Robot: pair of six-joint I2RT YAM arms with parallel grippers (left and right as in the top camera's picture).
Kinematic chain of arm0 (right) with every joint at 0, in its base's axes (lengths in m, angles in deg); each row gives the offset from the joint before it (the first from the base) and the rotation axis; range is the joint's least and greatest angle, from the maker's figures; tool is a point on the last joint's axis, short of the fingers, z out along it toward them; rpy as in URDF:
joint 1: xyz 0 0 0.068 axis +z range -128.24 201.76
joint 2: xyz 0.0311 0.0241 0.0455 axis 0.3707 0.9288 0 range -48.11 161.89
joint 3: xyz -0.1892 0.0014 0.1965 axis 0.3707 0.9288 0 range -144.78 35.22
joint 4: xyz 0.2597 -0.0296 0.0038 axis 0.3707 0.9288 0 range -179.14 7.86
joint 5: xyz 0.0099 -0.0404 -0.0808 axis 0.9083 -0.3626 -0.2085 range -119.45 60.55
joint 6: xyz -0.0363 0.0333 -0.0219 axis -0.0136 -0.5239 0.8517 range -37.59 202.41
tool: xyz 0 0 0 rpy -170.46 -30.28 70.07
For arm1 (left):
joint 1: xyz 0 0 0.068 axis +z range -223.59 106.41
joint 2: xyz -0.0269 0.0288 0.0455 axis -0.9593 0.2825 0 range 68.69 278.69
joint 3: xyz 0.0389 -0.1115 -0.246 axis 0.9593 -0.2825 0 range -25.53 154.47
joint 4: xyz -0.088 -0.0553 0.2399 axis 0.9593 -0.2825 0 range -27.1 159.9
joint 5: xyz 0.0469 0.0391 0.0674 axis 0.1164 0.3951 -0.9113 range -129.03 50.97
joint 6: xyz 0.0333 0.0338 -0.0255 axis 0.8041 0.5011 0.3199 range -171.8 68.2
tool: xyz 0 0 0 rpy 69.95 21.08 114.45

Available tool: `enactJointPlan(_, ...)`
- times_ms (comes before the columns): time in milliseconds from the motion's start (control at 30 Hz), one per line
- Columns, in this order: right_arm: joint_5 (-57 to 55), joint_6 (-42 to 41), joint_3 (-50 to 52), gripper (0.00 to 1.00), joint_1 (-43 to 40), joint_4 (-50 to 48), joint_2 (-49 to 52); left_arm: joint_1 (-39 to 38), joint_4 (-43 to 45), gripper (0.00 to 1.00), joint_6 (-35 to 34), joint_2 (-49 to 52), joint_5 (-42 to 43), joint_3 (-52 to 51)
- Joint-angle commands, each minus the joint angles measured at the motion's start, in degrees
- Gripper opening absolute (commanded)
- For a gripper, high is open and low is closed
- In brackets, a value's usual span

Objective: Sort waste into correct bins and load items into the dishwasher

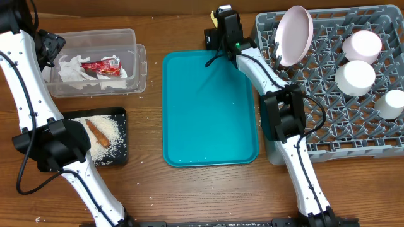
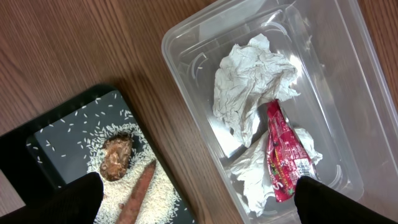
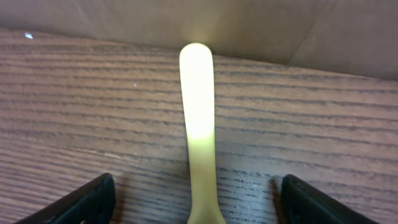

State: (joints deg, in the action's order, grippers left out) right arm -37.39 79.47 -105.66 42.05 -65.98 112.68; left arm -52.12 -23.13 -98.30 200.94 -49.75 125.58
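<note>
The clear tub (image 2: 180, 37) holds crumpled white napkins (image 2: 255, 74) with the red wrapper (image 2: 283, 155) lying across them. Just beside it on the wooden table (image 1: 189, 195), the black tray (image 2: 62, 130) carries a spread of rice (image 2: 165, 186), a brown lump (image 2: 116, 158) and a carrot (image 2: 140, 190) lying on the grains. In the grey dish rack (image 1: 353, 126) a pink plate (image 1: 295, 34) stands on edge at the far left corner, two bowls (image 1: 362, 45) (image 1: 355, 77) sit upside down and a small white cup (image 1: 392, 103) stands at the right edge. The teal tray (image 1: 208, 107) in the middle is nearly bare. The left claw (image 2: 199, 180) hangs over the gap between tub and black tray, its fingers spread wide with nothing between them. The right claw (image 3: 196, 180) sits at the table's back edge, behind the teal tray, fingers wide apart, and the yellow spoon (image 3: 198, 106) runs down the middle of the gap, clear of both visible fingertips. Bare wood lies on either side of the spoon.
</note>
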Motion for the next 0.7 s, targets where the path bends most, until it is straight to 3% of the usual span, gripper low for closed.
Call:
enactJointPlan(0,-0.59,-0.04,-0.83,0.78,0.20,-0.35,0.92,-0.26,0.11,1.00,0.22,-0.24,0.02,0.00)
enactJointPlan(233,-0.59,-0.04,-0.83,0.76,0.20,-0.17,1.03,-0.26,0.11,1.00,0.22,-0.24,0.02,0.00)
enactJointPlan(400,-0.63,-0.02,-0.83,0.66,0.26,-0.20,1.03,-0.26,0.11,1.00,0.22,-0.24,0.02,0.00)
enactJointPlan(533,-1.09,0.00,-0.83,0.51,0.26,-0.20,1.03,-0.28,0.11,1.00,0.22,-0.24,0.02,0.00)
enactJointPlan(667,-2.40,2.43,-0.83,0.51,0.33,-0.13,1.03,-0.28,0.11,1.00,0.22,-0.24,0.02,0.00)
